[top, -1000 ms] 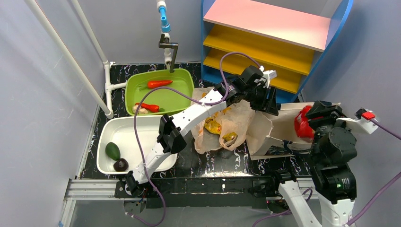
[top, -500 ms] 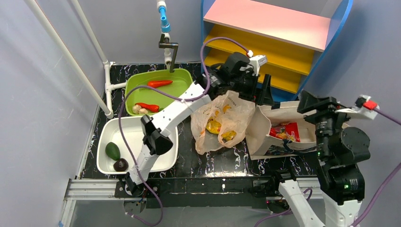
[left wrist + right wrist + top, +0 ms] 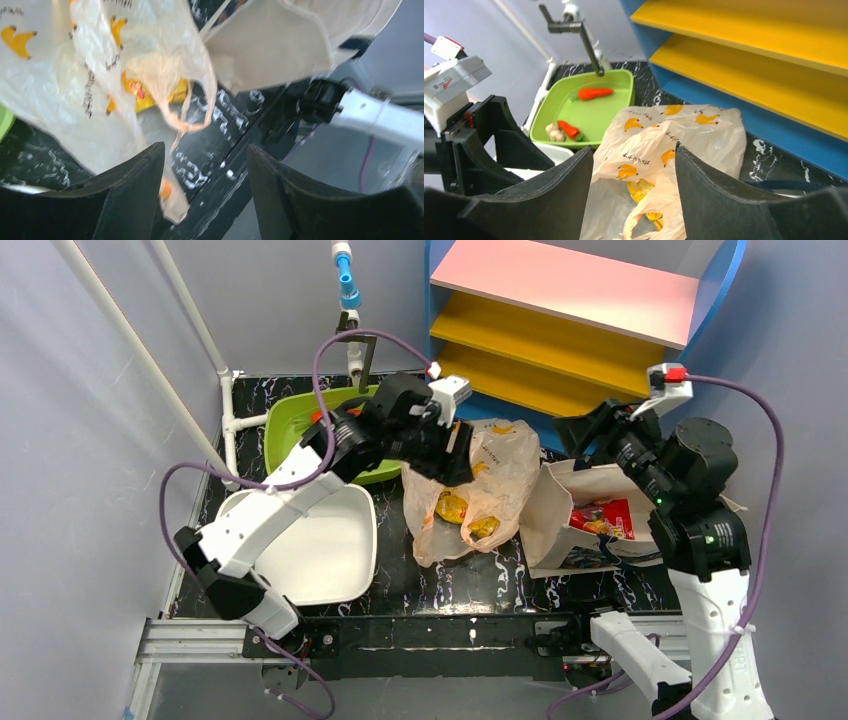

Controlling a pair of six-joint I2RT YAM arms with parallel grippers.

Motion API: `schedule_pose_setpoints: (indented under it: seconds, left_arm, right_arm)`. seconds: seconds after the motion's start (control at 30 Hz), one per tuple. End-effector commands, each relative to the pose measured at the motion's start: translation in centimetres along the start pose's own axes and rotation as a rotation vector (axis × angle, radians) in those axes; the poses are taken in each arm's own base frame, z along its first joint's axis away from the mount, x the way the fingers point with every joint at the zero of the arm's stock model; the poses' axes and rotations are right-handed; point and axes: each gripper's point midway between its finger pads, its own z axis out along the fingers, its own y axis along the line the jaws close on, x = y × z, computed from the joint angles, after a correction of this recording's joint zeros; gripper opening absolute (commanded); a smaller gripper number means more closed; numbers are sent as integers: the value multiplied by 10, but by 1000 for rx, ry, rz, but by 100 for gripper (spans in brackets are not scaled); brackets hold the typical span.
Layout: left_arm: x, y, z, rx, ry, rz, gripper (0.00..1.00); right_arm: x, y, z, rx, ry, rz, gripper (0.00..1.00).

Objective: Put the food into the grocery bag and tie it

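Note:
The grocery bag point(image 3: 490, 475) lies crumpled on the dark table, its mouth toward the near edge. Two yellow packets point(image 3: 452, 508) show inside it. My left gripper point(image 3: 447, 453) hovers open over the bag's left side. In the left wrist view the bag point(image 3: 75, 75), its handle loop point(image 3: 192, 122) and a yellow packet point(image 3: 145, 92) lie beyond the empty left gripper point(image 3: 204, 147). My right gripper point(image 3: 580, 430) is raised and open to the bag's right. In its wrist view the right gripper point(image 3: 634, 149) frames the bag point(image 3: 674, 135). An orange-red vegetable point(image 3: 595, 93) and a red piece point(image 3: 569, 129) lie in the green tub point(image 3: 619, 100).
A cream canvas tote point(image 3: 560, 505) lies right of the bag, a red packet point(image 3: 600, 518) at its mouth. A white tub point(image 3: 335, 540) sits near left, partly under my left arm. A faucet point(image 3: 352, 335) stands behind the green tub point(image 3: 285, 420). A blue and yellow shelf point(image 3: 580, 330) fills the back right.
My left arm swung from the tote side over to the bag's left. My right arm rose and turned toward the shelf. The red packet it carried now lies at the tote.

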Motion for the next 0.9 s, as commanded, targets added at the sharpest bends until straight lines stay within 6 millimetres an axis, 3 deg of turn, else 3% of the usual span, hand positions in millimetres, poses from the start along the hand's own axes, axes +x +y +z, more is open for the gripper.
schedule_pose_setpoints:
  seconds: [0.0, 0.23, 0.4, 0.57, 0.67, 0.77, 0.87]
  left_arm:
    - [40, 15, -16, -6, 67, 75, 57]
    - [93, 2, 0, 107, 204, 207, 51]
    - [112, 22, 20, 6, 247, 359, 49]
    - [120, 48, 41, 8, 172, 693, 48]
    - [143, 61, 69, 75, 120, 930, 51]
    - [159, 67, 95, 115, 25, 1046, 51]
    - [150, 69, 109, 84, -71, 1024, 47]
  right_arm:
    - [-9, 33, 1, -142, 11, -96, 68]
    - [13, 48, 26, -160, 106, -166, 68]
    - [20, 53, 31, -157, 120, -164, 68]
    - [32, 48, 21, -134, 164, -168, 68]
    - [35, 37, 11, -84, 162, -159, 68]
    - [35, 32, 3, -60, 164, -153, 68]
    - [35, 31, -1, -53, 171, -154, 68]
